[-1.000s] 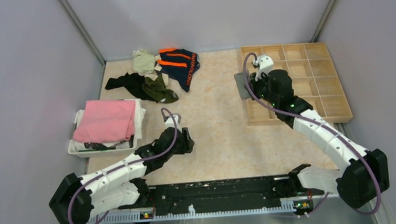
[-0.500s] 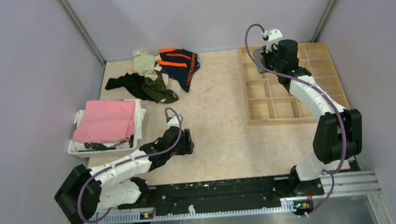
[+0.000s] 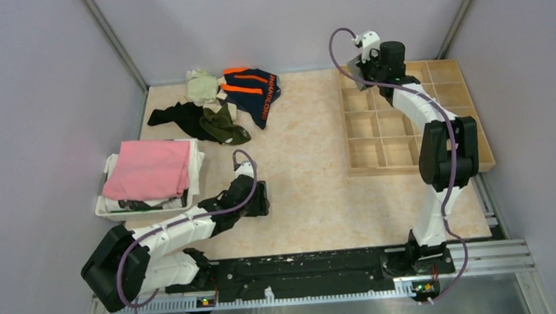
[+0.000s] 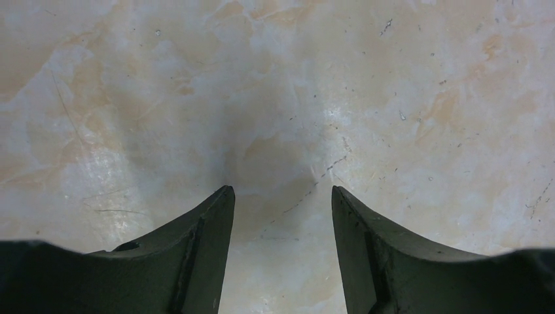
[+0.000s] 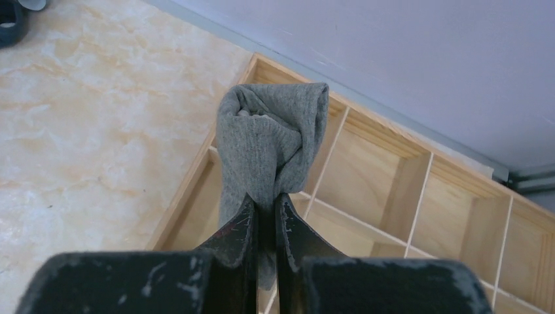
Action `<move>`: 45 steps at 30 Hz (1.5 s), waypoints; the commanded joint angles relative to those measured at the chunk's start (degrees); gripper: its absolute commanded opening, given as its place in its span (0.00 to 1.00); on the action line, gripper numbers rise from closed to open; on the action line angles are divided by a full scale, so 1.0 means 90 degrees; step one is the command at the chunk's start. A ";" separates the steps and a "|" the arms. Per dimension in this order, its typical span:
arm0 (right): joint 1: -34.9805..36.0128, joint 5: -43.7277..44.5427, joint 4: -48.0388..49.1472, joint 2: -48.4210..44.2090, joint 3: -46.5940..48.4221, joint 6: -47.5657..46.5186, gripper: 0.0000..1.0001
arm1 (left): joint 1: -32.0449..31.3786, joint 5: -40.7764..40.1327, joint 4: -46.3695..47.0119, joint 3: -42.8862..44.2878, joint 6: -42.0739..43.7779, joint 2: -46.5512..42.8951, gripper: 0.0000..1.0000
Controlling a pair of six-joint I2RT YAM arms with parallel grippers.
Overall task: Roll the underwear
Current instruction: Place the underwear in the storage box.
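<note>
My right gripper is shut on a rolled grey underwear and holds it over the far left corner of the wooden tray; the same tray shows under it in the right wrist view. A pile of underwear lies at the far left of the table: navy with orange stripes, olive green, a dark one, a pale one. My left gripper is open and empty, low over bare table.
A white bin with a folded pink cloth stands at the left. Grey walls close in the table on three sides. The black rail runs along the near edge.
My right arm has carried the grey roll from the tray's near left side to its far left corner. The left arm has barely moved.
</note>
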 commanded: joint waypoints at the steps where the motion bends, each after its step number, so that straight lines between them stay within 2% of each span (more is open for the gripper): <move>1: -0.0046 -0.0468 0.0732 0.0471 0.0580 -0.0595 0.00 | 0.0119 0.0012 0.0222 0.0180 0.0189 0.0016 0.63; 11: -0.0111 -0.0692 0.1225 0.1668 0.1765 -0.1665 0.00 | 0.0327 0.0088 0.0348 0.0204 0.0270 0.0218 0.64; 18: -0.0135 -0.0782 0.0590 0.2398 0.2652 -0.2239 0.00 | 0.0419 0.0098 0.0379 0.0199 0.0313 0.0269 0.64; 27: -0.0170 -0.0904 0.0493 0.2840 0.2749 -0.2616 0.00 | 0.0502 0.0196 0.0414 0.0194 0.0351 0.0287 0.64; 31: -0.0259 -0.1316 0.0373 0.2960 0.3011 -0.2173 0.00 | 0.0517 0.0227 0.0430 0.0198 0.0362 0.0301 0.64; 37: -0.0419 -0.1885 -0.0944 0.3573 0.4283 -0.1535 0.00 | 0.0534 0.0281 0.0437 0.0198 0.0356 0.0293 0.64; 45: -0.0826 -0.2733 -0.1002 0.3816 0.4501 -0.0122 0.00 | 0.0570 0.0355 0.0451 0.0258 0.0372 0.0389 0.64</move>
